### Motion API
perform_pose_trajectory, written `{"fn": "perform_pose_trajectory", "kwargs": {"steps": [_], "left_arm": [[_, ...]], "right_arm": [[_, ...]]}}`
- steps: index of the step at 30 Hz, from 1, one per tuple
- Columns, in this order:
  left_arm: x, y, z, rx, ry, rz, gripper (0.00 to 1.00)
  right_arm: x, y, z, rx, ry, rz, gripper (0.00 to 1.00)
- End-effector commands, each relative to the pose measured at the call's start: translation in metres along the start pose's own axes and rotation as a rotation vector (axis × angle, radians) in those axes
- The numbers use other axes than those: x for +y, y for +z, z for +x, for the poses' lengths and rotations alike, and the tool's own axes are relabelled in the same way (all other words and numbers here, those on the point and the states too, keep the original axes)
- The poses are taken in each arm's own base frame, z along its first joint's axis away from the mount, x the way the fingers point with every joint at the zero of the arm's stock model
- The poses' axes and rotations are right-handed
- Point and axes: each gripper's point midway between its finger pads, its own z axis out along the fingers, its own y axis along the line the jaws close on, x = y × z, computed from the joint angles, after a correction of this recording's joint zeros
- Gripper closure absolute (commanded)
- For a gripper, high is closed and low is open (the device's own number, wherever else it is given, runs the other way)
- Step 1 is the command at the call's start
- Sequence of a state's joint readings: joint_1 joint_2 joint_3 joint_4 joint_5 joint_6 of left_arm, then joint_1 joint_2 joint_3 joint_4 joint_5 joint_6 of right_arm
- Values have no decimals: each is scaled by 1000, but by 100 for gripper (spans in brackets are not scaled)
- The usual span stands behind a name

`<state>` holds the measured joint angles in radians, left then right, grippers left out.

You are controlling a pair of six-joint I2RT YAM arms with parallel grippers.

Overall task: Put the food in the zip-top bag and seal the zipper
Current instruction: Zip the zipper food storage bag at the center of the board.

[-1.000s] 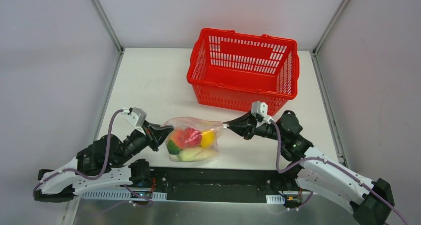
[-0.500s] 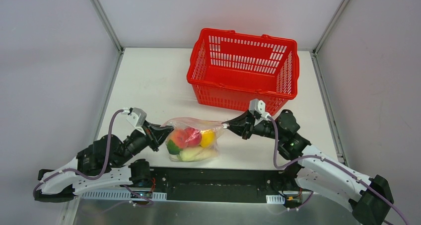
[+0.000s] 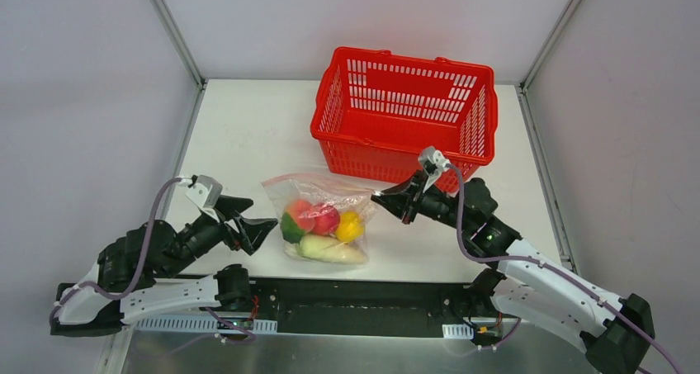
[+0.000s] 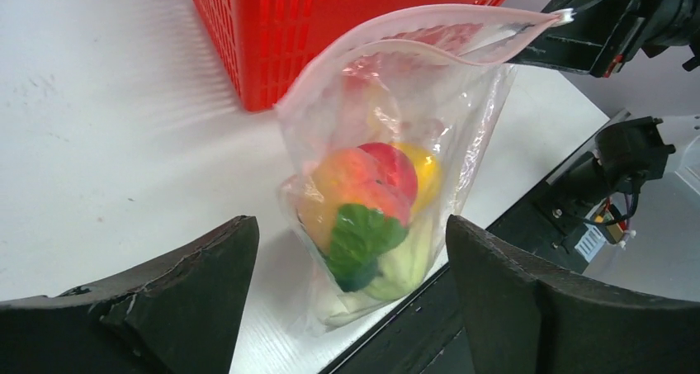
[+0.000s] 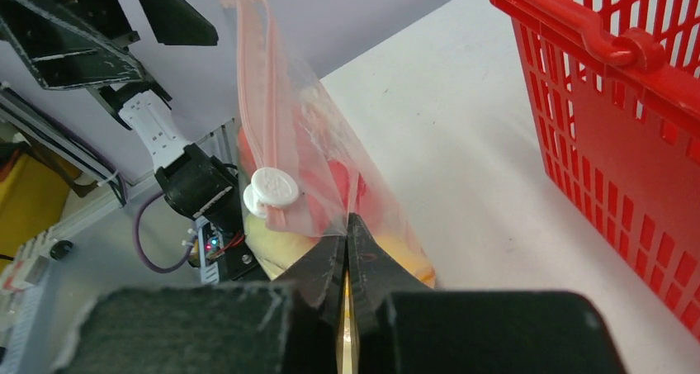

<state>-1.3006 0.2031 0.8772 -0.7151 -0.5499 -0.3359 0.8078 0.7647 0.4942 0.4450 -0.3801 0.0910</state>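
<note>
The zip-top bag [image 3: 318, 217] stands on the table between the arms, with the food inside: a peach-orange ball [image 4: 347, 176], a red ball [image 4: 392, 163], a yellow ball [image 4: 425, 172], a green leafy piece [image 4: 363, 235] and a pale radish [image 3: 330, 248]. My right gripper [image 5: 348, 224] is shut on the bag's upper right corner. The pinkish zipper [image 5: 254, 77] runs away from it, and its white slider [image 5: 275, 189] sits just beside the fingertips. My left gripper [image 4: 351, 225] is open, a little left of the bag and touching nothing.
The red basket [image 3: 404, 114] stands just behind the bag and the right gripper. The table's near edge and the black base rail [image 3: 363, 304] lie right in front of the bag.
My left gripper opened, let go of the bag's left end and drew back to the left. The bag sagged and shifted slightly; the right gripper still holds its corner.
</note>
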Motion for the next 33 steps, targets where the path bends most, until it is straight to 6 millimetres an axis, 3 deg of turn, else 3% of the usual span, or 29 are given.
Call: {"fn": "perform_pose_trajectory", "kwargs": {"steps": [1,8,13,20,28,33], "left_arm": [[-7,-2,-25,-1,127,29,14],[-31,27,-61,150,497,14,6],[-68,61,-77,145,726,123,1],[-96,88,-76,177,846,209,1],[-128,103,-63,137,893,381,1],[-148,104,-36,161,969,592,1]], "right_arm": [[5,4,-24,15,135,51,100],[15,5,-27,41,196,21,100],[23,1,-27,43,185,-17,100],[41,-9,-39,16,168,-89,100],[67,-21,-50,13,159,-201,100],[76,-25,-47,35,155,-251,100]]}}
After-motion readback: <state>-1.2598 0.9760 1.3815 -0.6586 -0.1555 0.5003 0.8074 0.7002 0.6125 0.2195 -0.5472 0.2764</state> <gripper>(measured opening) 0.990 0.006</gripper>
